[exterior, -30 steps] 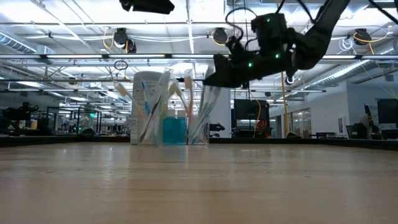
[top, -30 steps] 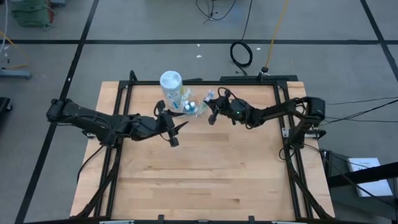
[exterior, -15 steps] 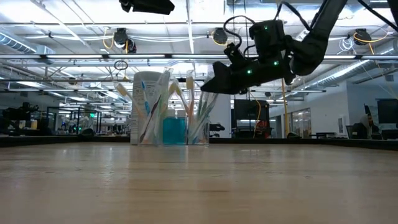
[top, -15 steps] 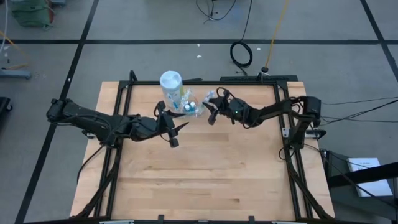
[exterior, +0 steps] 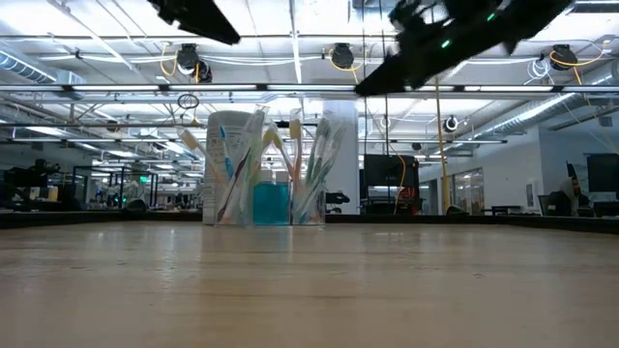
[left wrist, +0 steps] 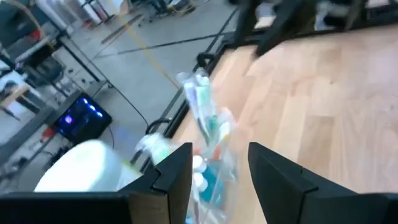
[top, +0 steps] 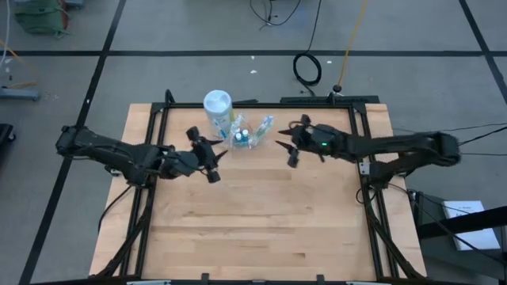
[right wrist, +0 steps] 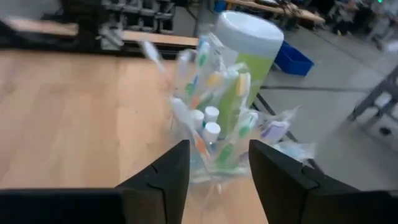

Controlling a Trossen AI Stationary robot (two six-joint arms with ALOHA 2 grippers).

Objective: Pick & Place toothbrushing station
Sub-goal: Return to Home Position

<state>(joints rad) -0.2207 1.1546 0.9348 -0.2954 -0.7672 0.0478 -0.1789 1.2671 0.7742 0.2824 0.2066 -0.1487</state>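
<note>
Though crammed with slim toothbrushes (exterior: 320, 155), the clear plastic holder (top: 247, 136) by the table's (top: 261, 229) far edge, beside a white-lidded canister (top: 217, 103), looks light and tippy; grasp its walls low; left gripper (top: 213, 162) and right gripper (top: 288, 153) hover either side, fingers parted, empty.

Table top (top: 261, 222): light tan wood with a plank-strip pattern. Table frame (top: 253, 104): black.

Clear plastic holder (right wrist: 214, 171): colourless, transparent. Toothbrushes (right wrist: 202, 62): mixed white, green and blue, with one purple item at the edge of the set. Mouthwash bottles (exterior: 272, 203): blue, with white caps.

Canister (top: 218, 103): white lid, pale green body.

Left gripper (top: 212, 161) and right gripper (top: 286, 152): black. Indicator light (top: 323, 145) on the right arm: green.

Floor (top: 198, 24): grey, crossed by black lines. Cable coil (top: 307, 69): black. Straight cable (top: 352, 39): yellow.
</note>
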